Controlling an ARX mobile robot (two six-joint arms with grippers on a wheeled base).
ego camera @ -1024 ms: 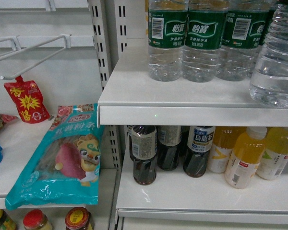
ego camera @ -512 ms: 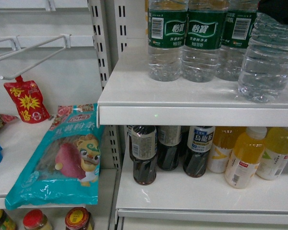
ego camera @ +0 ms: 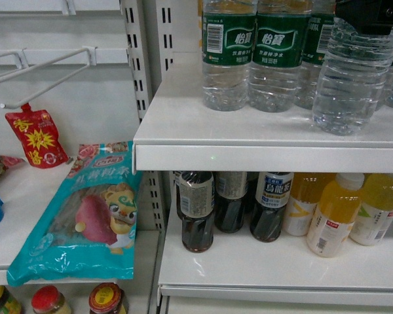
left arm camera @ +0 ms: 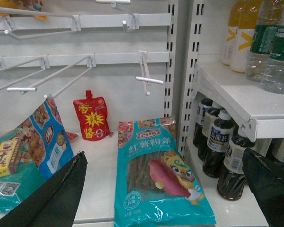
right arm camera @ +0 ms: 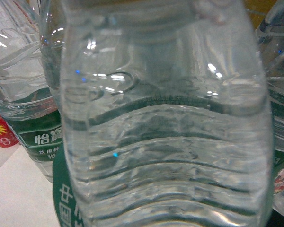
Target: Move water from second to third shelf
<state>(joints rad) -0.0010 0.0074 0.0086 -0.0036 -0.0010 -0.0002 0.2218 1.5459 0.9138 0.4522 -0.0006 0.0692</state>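
A clear ribbed water bottle (ego camera: 348, 78) stands at the upper shelf's (ego camera: 262, 140) right front, apparently clamped in the dark right gripper (ego camera: 370, 14), while only the left wrist view shows the left gripper (left arm camera: 165, 189) spread open.

We see the right claw (ego camera: 370, 13) clamped on a water bottle (ego camera: 349, 78). Just left of it a row of green-labelled bottles (ego camera: 252, 55) crowds in; bare shelf (ego camera: 183, 124) lies farther left and in front. Below it, oolong tea bottles (ego camera: 198, 209) and juice bottles (ego camera: 337, 212) pack the lower shelf.
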